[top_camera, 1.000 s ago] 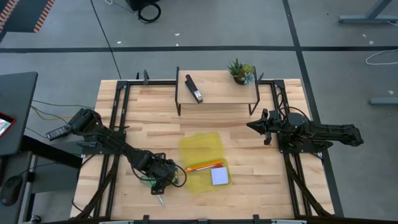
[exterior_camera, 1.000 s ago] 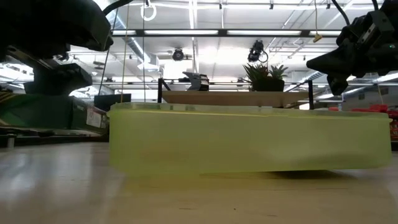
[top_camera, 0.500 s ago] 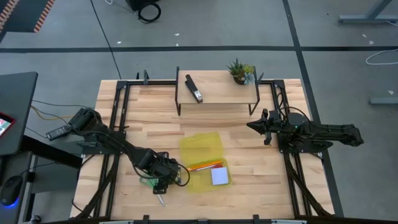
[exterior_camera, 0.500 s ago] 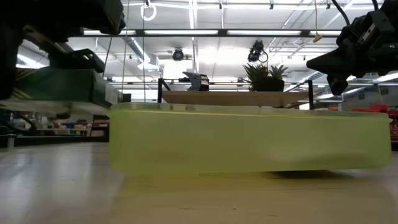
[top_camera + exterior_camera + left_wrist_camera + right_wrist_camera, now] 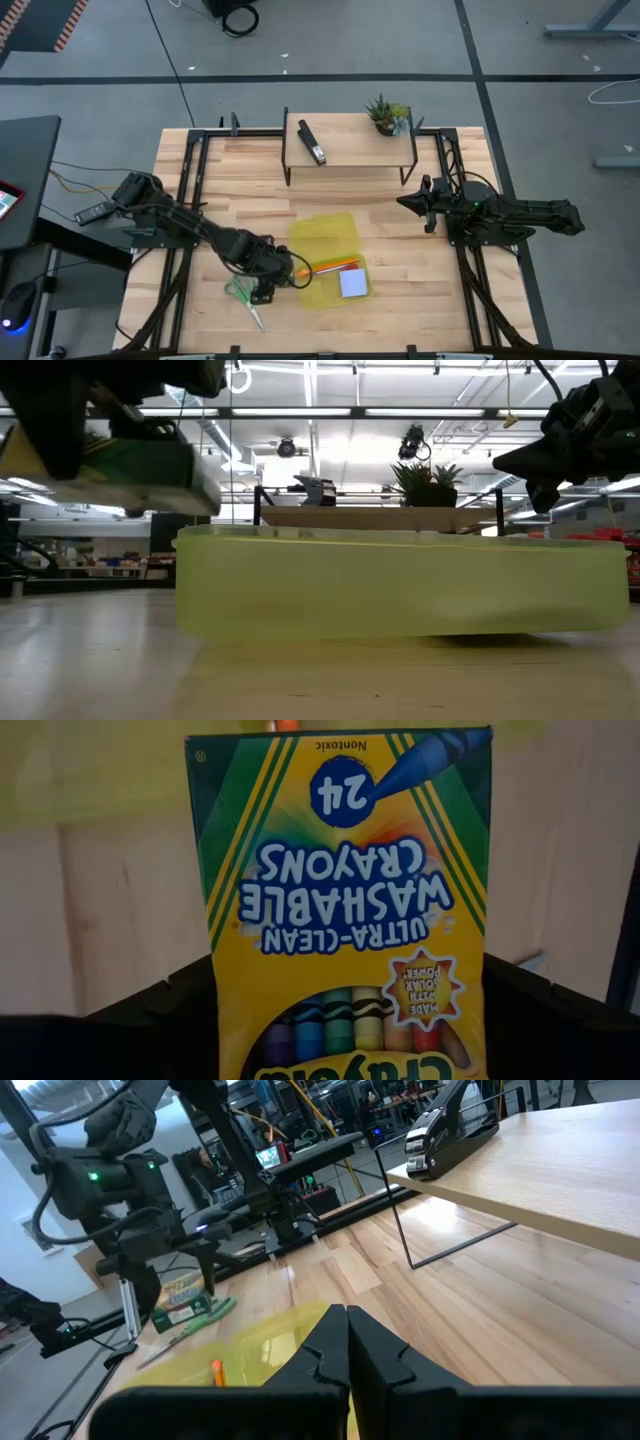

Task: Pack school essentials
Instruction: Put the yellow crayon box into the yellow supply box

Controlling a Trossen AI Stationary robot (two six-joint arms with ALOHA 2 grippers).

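so far the orange pencils [image 5: 330, 266] and notepad [image 5: 353, 284] lie in the yellow case [image 5: 325, 236], the left hand [image 5: 283, 272] clamps the crayon box [image 5: 340, 910] beside it, and the scissors [image 5: 245, 297] wait on the tabletop [image 5: 250, 190].

— What carries everything?

— A pale wooden table [image 5: 230, 185] with black frame rails along its sides.

— What lies directly on it?

— A translucent yellow case [image 5: 328, 260], open, near the middle. Green-handled scissors [image 5: 245, 298] lie flat on the wood, just left of the case.

— Anything else?

— At the far edge stands a small raised wooden shelf [image 5: 350, 145] on dark legs. A black stapler [image 5: 313, 143] and a small potted plant [image 5: 387, 114] sit on it.
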